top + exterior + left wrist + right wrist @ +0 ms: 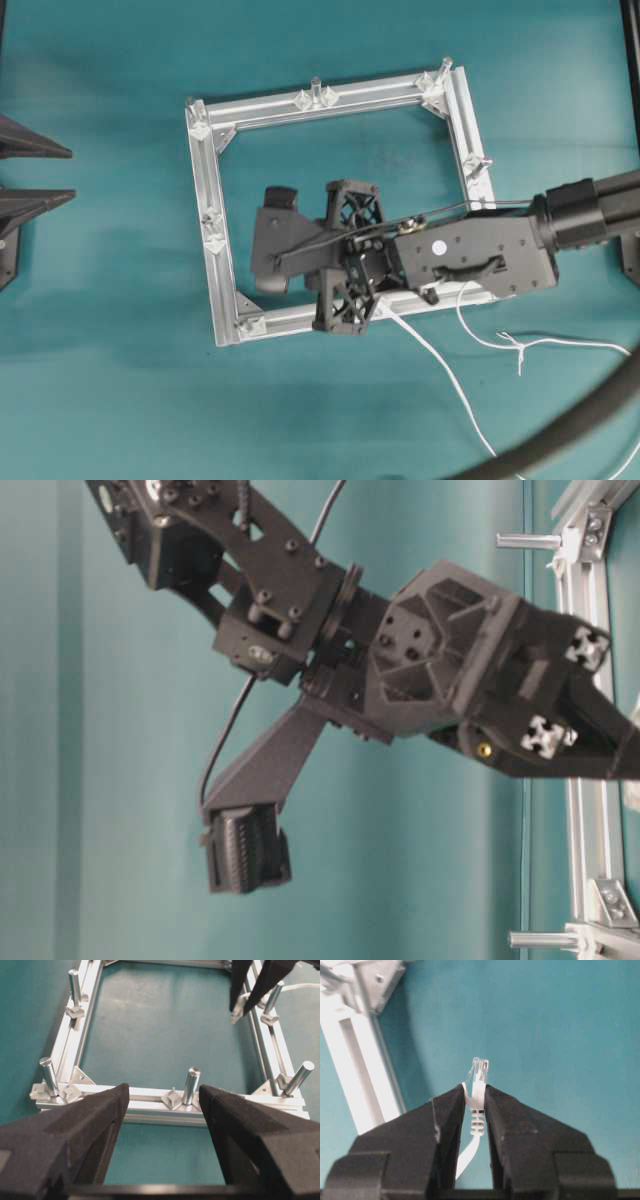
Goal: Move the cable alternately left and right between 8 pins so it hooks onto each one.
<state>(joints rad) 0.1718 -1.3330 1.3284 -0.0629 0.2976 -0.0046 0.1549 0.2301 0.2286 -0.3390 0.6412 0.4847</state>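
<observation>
My right gripper (475, 1091) is shut on the small clear plug (480, 1072) of the white cable (440, 370). It hangs inside the silver frame (205, 180), close to that frame's lower rail. In the left wrist view its fingers (241, 987) come down beside the right rail. From the gripper the cable trails off to the lower right, with a knot (516, 346) along it. It touches none of the pins (316, 88) that I can see. At the far left my left gripper (68, 174) stands open and empty outside the frame, facing a pin (191, 1085).
A thick dark hose (570, 425) curves across the lower right corner. The right arm's body (470, 255) covers the frame's lower right part. More pins (525, 542) stick out from the frame in the table-level view. Teal table (120, 400) surrounds the frame.
</observation>
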